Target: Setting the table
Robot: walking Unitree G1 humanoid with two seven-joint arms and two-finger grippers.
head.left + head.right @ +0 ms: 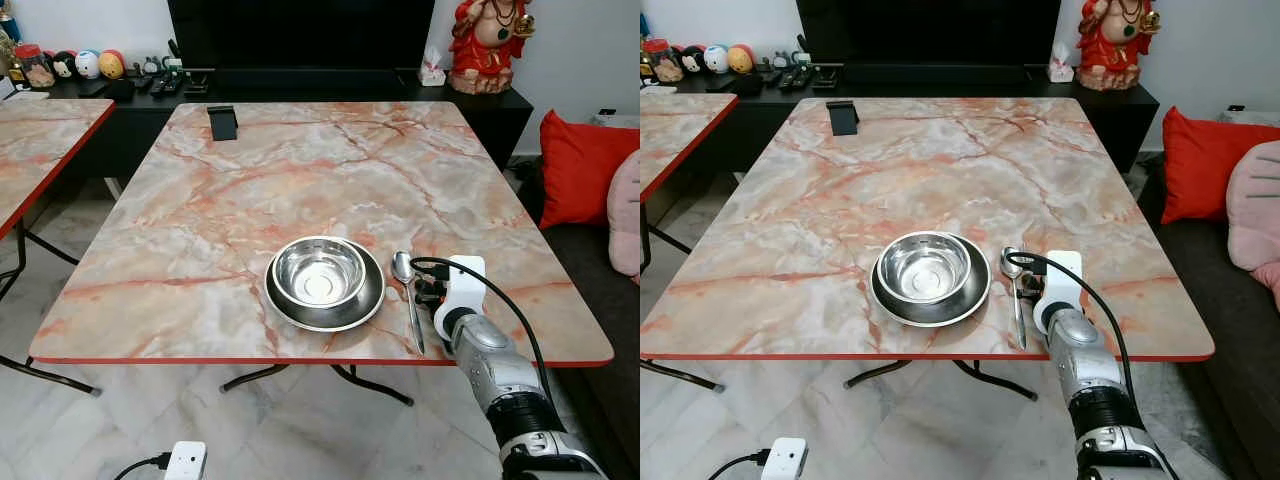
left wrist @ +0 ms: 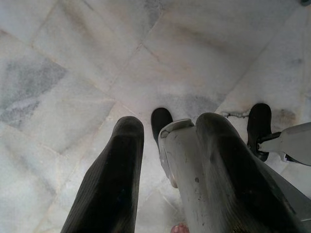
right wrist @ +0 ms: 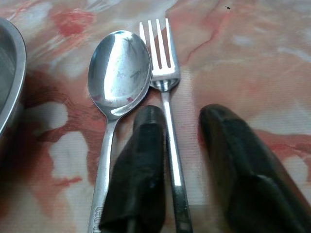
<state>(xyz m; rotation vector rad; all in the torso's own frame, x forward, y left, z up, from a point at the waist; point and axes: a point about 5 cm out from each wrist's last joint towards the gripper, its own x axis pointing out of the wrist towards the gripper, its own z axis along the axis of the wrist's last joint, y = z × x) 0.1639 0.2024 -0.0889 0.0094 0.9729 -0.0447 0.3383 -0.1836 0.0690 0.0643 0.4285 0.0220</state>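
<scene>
A steel bowl (image 1: 320,272) sits in a steel plate (image 1: 288,308) near the front edge of the marble table (image 1: 250,200). To the plate's right lies a spoon (image 3: 119,68), with a fork (image 3: 163,68) flat on the table beside it. My right gripper (image 3: 182,116) is low over the fork's handle. Its fingers (image 3: 146,160) are open and straddle the handle, one on each side. The right arm (image 1: 495,370) reaches in from the front right corner. My left gripper (image 2: 170,124) hangs open above the tiled floor.
A black phone stand (image 1: 222,122) stands at the table's far left. A second marble table (image 1: 50,140) is to the left, and a sofa with a red cushion (image 1: 580,170) to the right. The white camera mount of my left gripper is above the floor in front.
</scene>
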